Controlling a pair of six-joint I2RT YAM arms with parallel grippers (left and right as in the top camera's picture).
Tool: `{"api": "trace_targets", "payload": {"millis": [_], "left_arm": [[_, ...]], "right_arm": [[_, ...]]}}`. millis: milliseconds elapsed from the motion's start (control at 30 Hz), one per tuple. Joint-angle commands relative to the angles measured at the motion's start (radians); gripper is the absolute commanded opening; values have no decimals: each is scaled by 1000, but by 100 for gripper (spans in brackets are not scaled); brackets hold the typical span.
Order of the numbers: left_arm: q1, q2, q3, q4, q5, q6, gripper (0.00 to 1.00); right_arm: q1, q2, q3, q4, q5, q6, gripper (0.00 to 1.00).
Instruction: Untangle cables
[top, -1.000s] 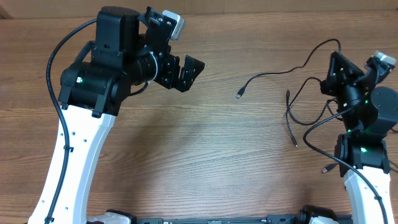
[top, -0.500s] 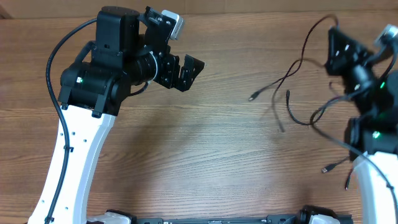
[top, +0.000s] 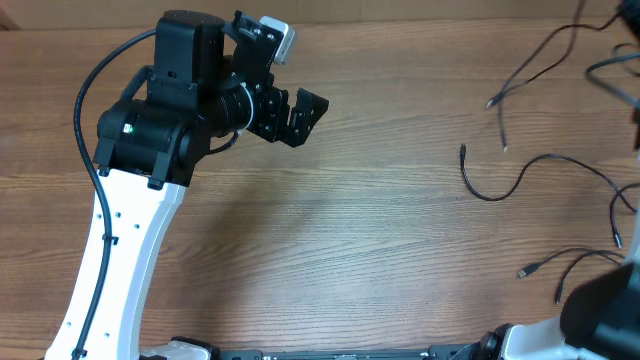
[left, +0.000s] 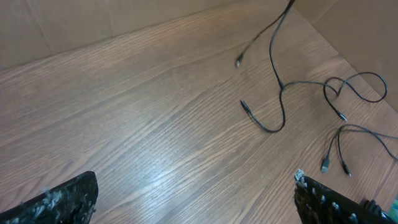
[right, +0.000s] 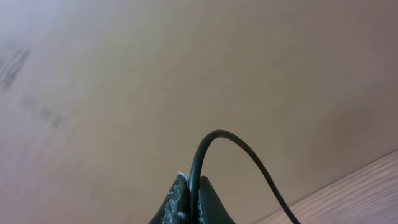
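Right gripper (right: 191, 196) swung up off-frame, pinching one cable (right: 217, 132), apparently lifting it; left gripper (top: 300, 115) agape.

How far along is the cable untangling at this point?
Done: the cables lie spread out, no tight knot visible. In hand: the right gripper, jaws shut, pinches one cord. Left: strands by the right edge seem to cross; the left gripper hangs open, unused.
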Motion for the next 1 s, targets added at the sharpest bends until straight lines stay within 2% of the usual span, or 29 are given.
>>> {"api": "trace_targets", "payload": {"millis": [0,267,533,567,600,633,667,700,967], "left_arm": [[-2,-10,10,3,-2,-9,100],[-2,-10,10,3,-3,-9,100],[-2,-10,10,3,-2,-9,100],[-2,-10,10,3,-3,-9,100],[-2,-10,10,3,-3,-9,100],[-2,-10,10,3,-2,-9,100],[-2,-10,10,3,-3,-9,100],[-2,-10,10,3,-2,-9,100],[-2,-10,10,3,-2,-9,99]], "right_arm": [[-72,102,65,49,-12,123,4],[-147,363,67,122,-27,134,4],[-151,492,66,56,58,64,4],[-153,500,66,29,78,63,15],[-155,500,66,15,82,51,36],[-156,500,66,10,82,34,61],[-157,500,66,7,80,16,91],[-160,500,66,-2,77,14,100],[-174,491,67,-98,34,13,100]]}}
